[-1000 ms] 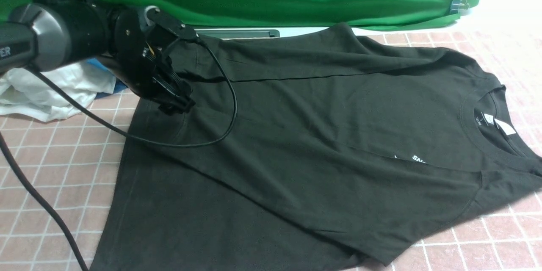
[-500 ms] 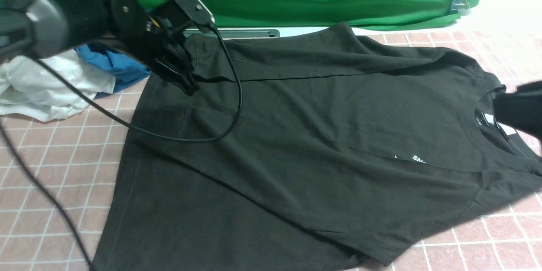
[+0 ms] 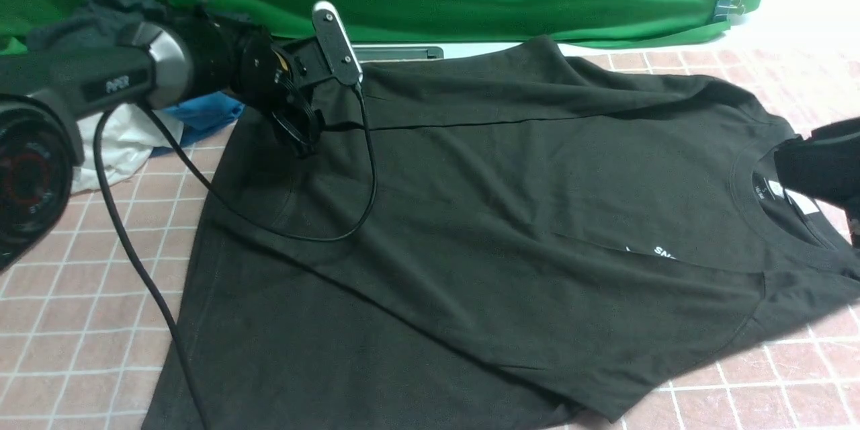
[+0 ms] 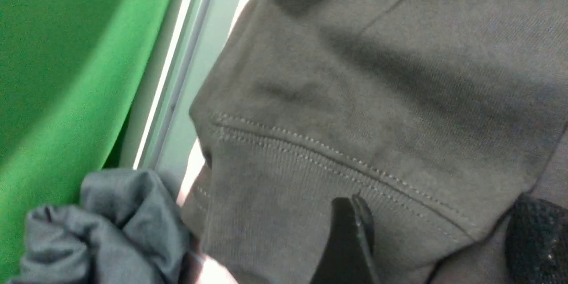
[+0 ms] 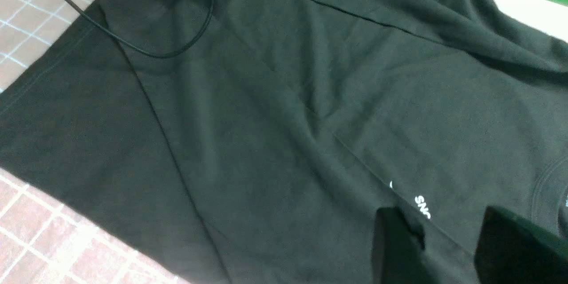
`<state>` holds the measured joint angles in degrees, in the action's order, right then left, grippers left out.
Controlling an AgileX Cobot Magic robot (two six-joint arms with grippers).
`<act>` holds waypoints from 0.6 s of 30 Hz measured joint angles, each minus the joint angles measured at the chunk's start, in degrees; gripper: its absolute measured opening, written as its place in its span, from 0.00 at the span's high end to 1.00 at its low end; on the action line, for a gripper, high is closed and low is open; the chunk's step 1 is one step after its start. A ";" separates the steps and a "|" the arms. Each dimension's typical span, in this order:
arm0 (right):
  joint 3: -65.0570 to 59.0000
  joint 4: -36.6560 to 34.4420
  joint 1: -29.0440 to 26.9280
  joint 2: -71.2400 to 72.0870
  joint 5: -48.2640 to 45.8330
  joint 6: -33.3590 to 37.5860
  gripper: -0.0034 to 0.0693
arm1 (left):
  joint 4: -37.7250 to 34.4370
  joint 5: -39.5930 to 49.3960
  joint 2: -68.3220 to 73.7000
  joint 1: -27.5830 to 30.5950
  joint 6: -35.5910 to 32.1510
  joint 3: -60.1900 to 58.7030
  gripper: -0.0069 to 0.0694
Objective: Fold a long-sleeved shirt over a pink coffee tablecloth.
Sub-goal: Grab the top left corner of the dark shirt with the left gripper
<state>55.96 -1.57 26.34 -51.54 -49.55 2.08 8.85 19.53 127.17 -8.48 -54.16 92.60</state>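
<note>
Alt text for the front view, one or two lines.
Black shirt, partly folded, collar to the right, lies on a pink grid tablecloth. The left gripper is over its far left corner; the right arm shows by the collar.

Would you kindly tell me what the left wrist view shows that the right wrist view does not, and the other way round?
Only the left wrist view: a ribbed sleeve cuff with double stitching, and a crumpled dark garment close to it. Only the right wrist view: the white chest lettering, a looping black cable, and the white-lined grid of the pink coffee tablecloth. Both: the black long-sleeved shirt and a piece of the green backdrop.
</note>
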 joint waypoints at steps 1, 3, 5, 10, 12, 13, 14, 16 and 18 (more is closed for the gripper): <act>0.08 0.00 0.00 0.00 -0.03 0.00 0.61 | 0.57 -0.45 0.28 0.00 -0.05 0.00 0.32; 0.08 0.00 0.00 0.00 -0.05 0.00 0.61 | 1.15 -1.38 0.66 0.00 -0.05 0.00 0.34; 0.08 0.00 0.00 0.00 -0.10 0.00 0.61 | 1.50 -2.93 1.00 0.00 -0.12 0.05 0.41; 0.08 0.00 0.00 0.00 -0.10 0.00 0.61 | 1.76 -3.99 1.11 0.00 -0.23 0.05 0.62; 0.08 0.00 0.00 0.00 -0.10 0.00 0.61 | 1.76 -3.94 1.11 0.00 -0.23 0.05 0.78; 0.08 0.00 0.00 0.00 -0.10 -0.05 0.62 | 1.76 -3.53 1.11 0.00 -0.25 0.05 0.83; 0.08 0.00 0.00 0.00 -0.16 -0.05 0.62 | 1.76 -3.04 1.11 0.00 -0.25 0.05 0.85; 0.08 0.00 0.00 0.00 -0.40 -0.05 0.62 | 1.76 -1.19 0.78 0.00 -0.25 0.05 0.86; 0.08 0.00 0.00 0.00 -0.60 -0.11 0.62 | 1.68 1.11 -0.11 0.00 -0.25 0.05 0.86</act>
<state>56.04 -1.57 26.34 -51.54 -50.16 1.97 10.52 20.64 127.06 -8.48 -54.41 92.65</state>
